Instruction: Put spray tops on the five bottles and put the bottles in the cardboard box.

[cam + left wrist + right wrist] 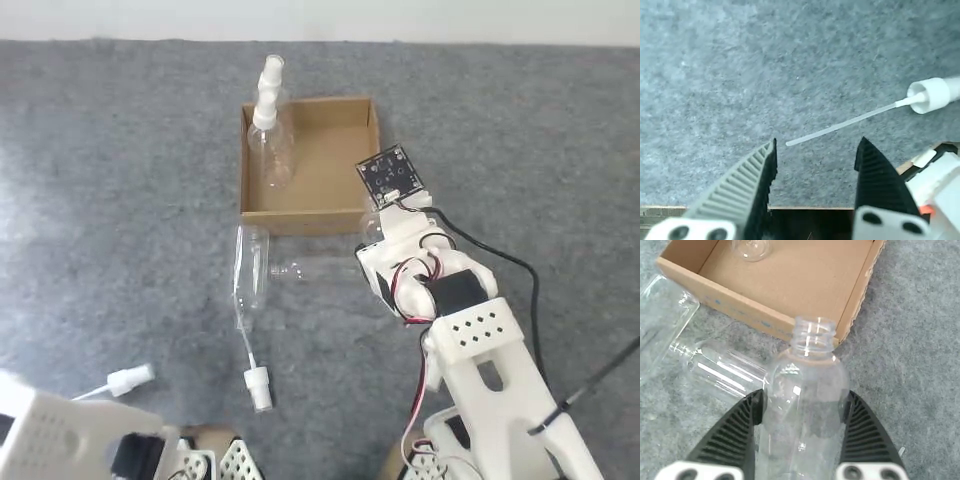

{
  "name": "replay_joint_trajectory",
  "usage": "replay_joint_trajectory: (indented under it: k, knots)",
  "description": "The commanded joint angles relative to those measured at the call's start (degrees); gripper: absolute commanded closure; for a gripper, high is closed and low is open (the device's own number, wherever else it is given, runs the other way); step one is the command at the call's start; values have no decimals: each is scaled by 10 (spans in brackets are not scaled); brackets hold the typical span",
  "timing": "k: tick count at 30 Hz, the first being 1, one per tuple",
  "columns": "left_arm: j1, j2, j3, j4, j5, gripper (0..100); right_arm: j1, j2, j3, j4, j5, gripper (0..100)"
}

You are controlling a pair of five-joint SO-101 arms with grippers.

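Grey, fuzzy felt covers the worktop point(100, 200). Near its front-left corner we see the left gripper point(815, 145) above the felt, its ribbed jaws apart and holding nothing. Just beyond them lies a loose spray top point(932, 94), white, with a thin straight tube flat on the felt. Nearer the middle of the front edge, a second spray top point(259, 388) runs its tube up to the neck of a lying bottle point(250, 265) of clear plastic. An uncapped bottle point(315, 268) lies beside it, just in front of the cardboard box point(300, 220). Against the box's left wall rests a capped bottle point(270, 140). At the box's near right corner the right gripper point(805, 396) is clamped on a held bottle point(810, 365), round-shouldered, its threaded neck open.
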Motion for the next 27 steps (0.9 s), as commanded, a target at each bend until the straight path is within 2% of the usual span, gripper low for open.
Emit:
replay_joint_trajectory:
  k: [1, 5, 14, 21, 27]
  knots:
    - [31, -10, -27, 14, -30, 758, 3, -22, -7, -14, 12, 925]
    - [60, -10, -23, 34, -123, 758, 3, -22, -7, -14, 12, 925]
    - [132, -10, -2, 33, -248, 758, 3, -22, 14, -54, 13, 925]
    - [188, -11, 35, 33, -286, 758, 3, -22, 14, -55, 13, 925]
    - [199, -88, 80, 33, -298, 758, 3, -22, 14, -55, 13, 925]
